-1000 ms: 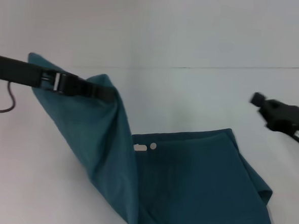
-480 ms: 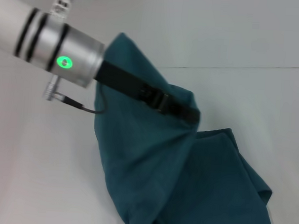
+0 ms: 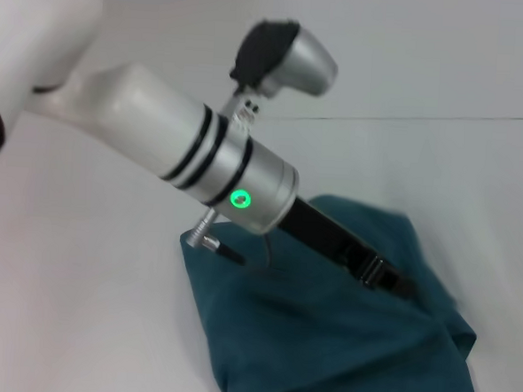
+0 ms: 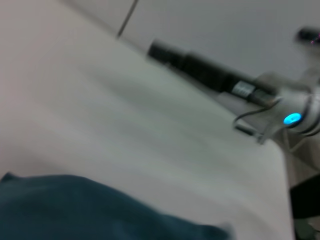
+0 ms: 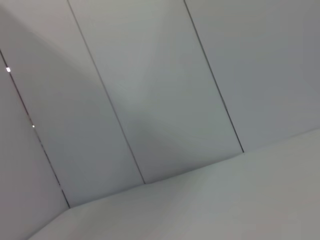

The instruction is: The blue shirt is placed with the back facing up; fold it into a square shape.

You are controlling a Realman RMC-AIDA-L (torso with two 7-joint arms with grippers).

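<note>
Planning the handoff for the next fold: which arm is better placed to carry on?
Probably the left. Its hand is on the shirt, arm stretched across it. The right arm is out of the head view, seen away from the shirt.

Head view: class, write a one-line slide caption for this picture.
Left arm reaches across the blue shirt, its end effector low over the bunched fabric on the white table.

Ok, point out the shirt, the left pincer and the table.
shirt [image 3: 324, 342], head view, on the folded cloth's middle.
left pincer [image 3: 407, 287], head view, at its black tip over the shirt.
table [image 3: 77, 309], head view, on bare surface beside the shirt.
</note>
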